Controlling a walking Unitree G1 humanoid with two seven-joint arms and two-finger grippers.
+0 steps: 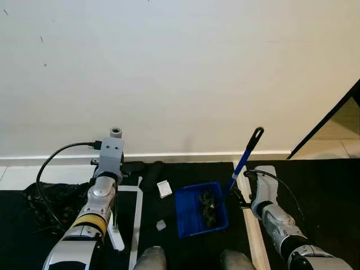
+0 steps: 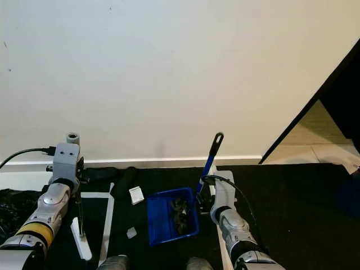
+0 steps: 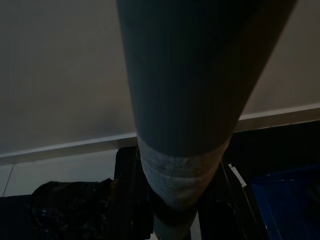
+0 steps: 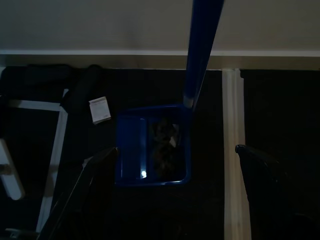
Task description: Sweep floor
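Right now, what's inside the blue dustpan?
The blue dustpan holds a dark clump of debris toward its handle side; the rest of its floor looks bare. What the clump consists of, and anything beneath it, cannot be made out.

Both arms are silver with rounded joints; the left arm (image 1: pixel 93 211) carries a yellow band, a grey box-shaped wrist block, and a looping black cable; the right arm (image 1: pixel 275 219) trails a thin black cable
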